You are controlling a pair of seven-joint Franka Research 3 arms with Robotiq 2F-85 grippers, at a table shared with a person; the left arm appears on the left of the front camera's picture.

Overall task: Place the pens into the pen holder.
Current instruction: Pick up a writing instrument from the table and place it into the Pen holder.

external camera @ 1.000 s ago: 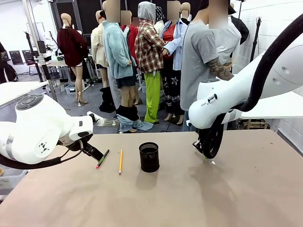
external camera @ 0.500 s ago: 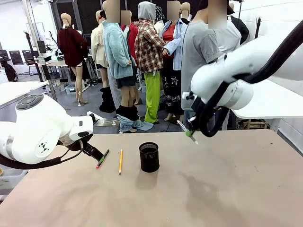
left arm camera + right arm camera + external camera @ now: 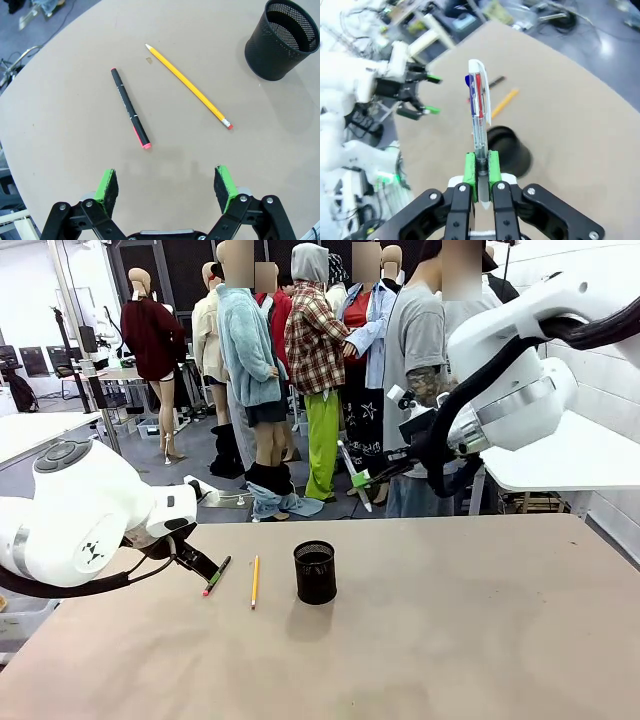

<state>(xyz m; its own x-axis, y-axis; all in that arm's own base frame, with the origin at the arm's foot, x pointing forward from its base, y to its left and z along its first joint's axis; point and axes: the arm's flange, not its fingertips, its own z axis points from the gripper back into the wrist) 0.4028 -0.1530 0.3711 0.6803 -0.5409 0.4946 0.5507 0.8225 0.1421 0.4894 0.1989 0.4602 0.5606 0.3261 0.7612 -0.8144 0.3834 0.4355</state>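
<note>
Right gripper point(image 3: 481, 162) clamped a silvery pen point(image 3: 479, 100) at upper centre, above the mesh cup point(image 3: 517, 155); left gripper point(image 3: 167, 182) hung released at left

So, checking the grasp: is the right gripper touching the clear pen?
Touching. The right wrist view shows the right gripper shut on the pen, pads pressing its barrel.

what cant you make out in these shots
- Black wire-mesh pen holder: right wrist view, blurred, partly behind the right gripper.
- Silvery-white clear pen: same view, lower end hidden inside that gripper's grip.
- Black red-tipped pen: front view, too small to read any markings.
</note>
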